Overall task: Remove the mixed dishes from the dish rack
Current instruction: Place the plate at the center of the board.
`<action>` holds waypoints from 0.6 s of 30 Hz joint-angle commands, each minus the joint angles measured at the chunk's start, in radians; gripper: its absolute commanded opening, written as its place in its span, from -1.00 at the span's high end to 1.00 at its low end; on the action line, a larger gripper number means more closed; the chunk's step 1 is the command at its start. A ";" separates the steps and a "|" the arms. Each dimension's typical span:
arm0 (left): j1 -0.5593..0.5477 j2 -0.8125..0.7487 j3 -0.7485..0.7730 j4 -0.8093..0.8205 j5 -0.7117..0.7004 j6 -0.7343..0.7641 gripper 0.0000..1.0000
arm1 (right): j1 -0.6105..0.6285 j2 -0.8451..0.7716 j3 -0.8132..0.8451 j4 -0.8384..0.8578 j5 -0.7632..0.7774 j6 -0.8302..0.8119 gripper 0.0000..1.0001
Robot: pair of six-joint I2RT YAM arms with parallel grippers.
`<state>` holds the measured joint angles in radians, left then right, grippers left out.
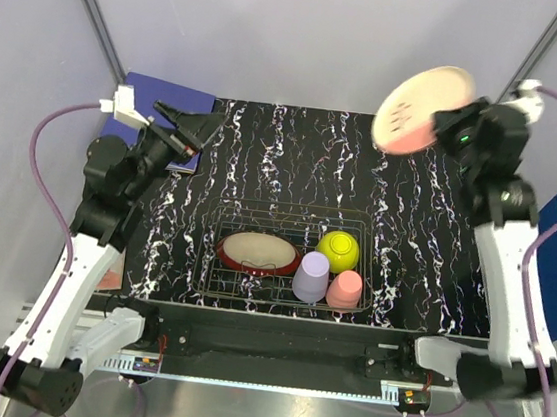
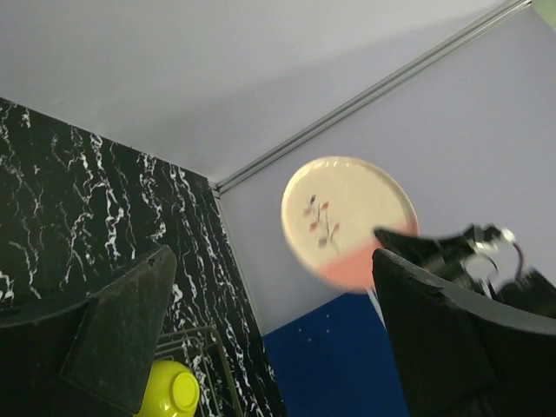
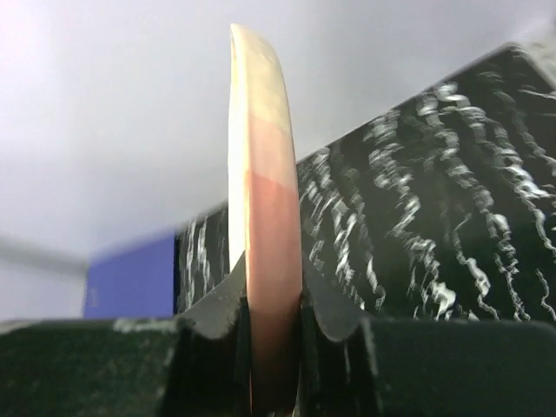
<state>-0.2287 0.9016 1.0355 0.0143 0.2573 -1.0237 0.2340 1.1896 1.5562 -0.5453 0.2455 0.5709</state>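
Two end effectors hang above a black, white-veined surface (image 1: 295,150), the largest thing in view. The dish rack (image 1: 293,215) sits on it well below both, toward the arm bases: right of the left end effector (image 1: 202,131) and left of the right end effector (image 1: 447,122). A blue binder (image 1: 166,95) lies just beside and under the left end effector, partly hidden by it; that end effector is released, its fingers spread with nothing between them. The right end effector is clenched on the cream-pink plate (image 1: 421,106), gripping the pink part of its rim; the plate is held up in the air, well apart from the rack, and the right wrist view shows it edge-on between the fingers. Down in the rack, the dark-red-rimmed beige plate (image 1: 256,251) lies on the side nearer the left end effector. The yellow-green bowl (image 1: 338,250) stands on the side nearer the right one, with the lavender cup (image 1: 311,277) and the smaller pink cup (image 1: 346,290) upside down, side by side, just in front of it.
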 commanded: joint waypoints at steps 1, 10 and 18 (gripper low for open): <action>-0.004 -0.062 -0.061 -0.011 0.002 0.046 -0.98 | -0.300 0.197 0.083 0.082 -0.304 0.245 1.00; -0.008 -0.138 -0.216 -0.074 0.120 0.100 -0.98 | -0.466 0.639 0.257 0.274 -0.624 0.380 1.00; -0.026 -0.165 -0.227 -0.148 0.135 0.243 -0.98 | -0.475 0.780 0.220 0.413 -0.621 0.354 1.00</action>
<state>-0.2401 0.7582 0.7826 -0.1360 0.3450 -0.8864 -0.2367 1.9926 1.7073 -0.3786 -0.2794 0.8917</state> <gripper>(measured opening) 0.987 0.220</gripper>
